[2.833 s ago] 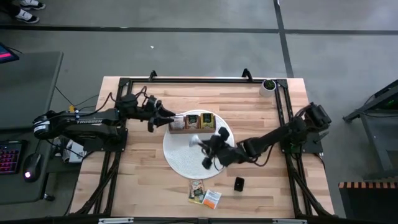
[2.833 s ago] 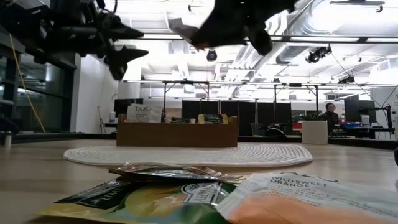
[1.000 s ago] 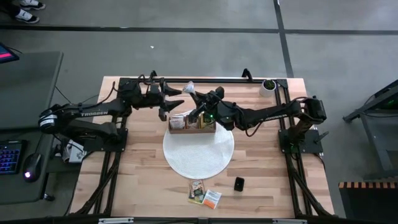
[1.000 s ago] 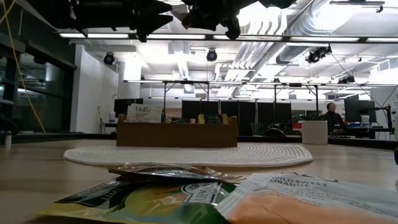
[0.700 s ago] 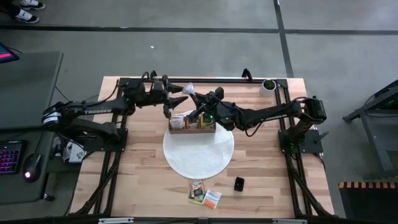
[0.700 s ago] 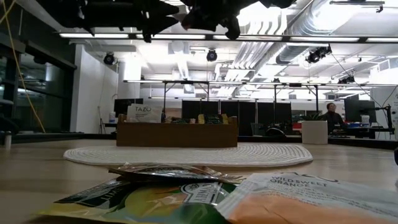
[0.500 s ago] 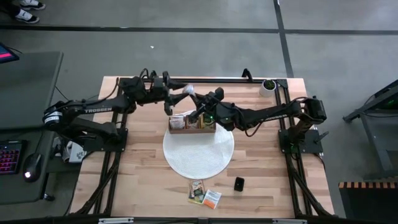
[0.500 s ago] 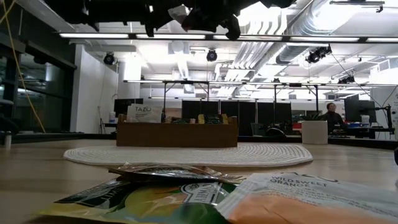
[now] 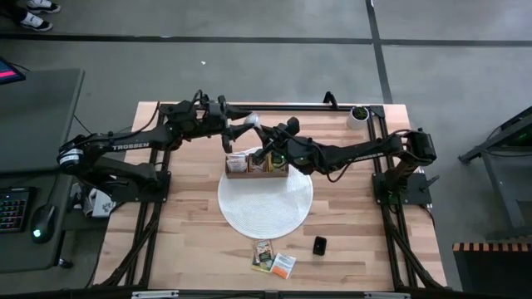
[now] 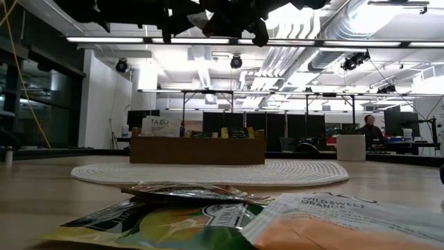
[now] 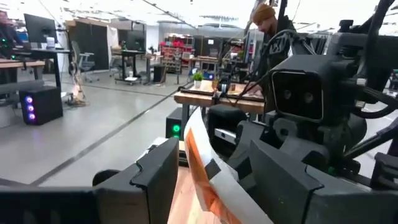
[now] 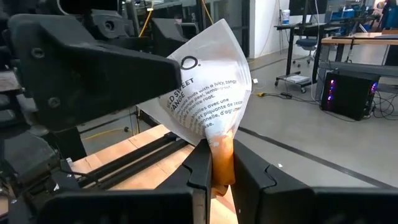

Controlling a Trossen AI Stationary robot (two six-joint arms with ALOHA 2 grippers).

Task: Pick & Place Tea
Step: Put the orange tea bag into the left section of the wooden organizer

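Note:
A white-and-orange tea packet [image 12: 208, 93] is held in the air beyond the far side of the wooden box [image 9: 256, 163]. It shows in the high view as a pale patch [image 9: 252, 119]. My right gripper [image 12: 222, 171] is shut on it and reaches in from the table's right [image 9: 260, 131]. My left gripper [image 11: 208, 174] is open and comes from the left [image 9: 246, 123], one finger on each side of the packet's edge [image 11: 198, 152]. Three more tea packets [image 9: 273, 259] lie flat near the table's near edge. They fill the low view's foreground [image 10: 208, 222]. My right gripper pinches the tea packet's orange end [image 12: 222, 155] between its two fingers, coming roughly level from the table's right. The packet is lifted clear and sticks out past the fingertips, its white part bowed into a curve. Whether my left gripper's fingers [image 12: 118, 68] touch the packet, I cannot tell.
The wooden box [image 10: 198, 148] holds other packets and stands on the far edge of a round white mat [image 9: 264, 203]. A small black object [image 9: 320, 245] lies near the loose packets. A small potted plant [image 9: 358, 114] stands at the far right corner. A black frame [image 9: 166, 112] edges the table.
My left gripper has moved toward the table's right, up to the packet held by my right gripper, and its fingers now stand on either side of it. My right gripper and the packet have moved up and toward the table's far side.

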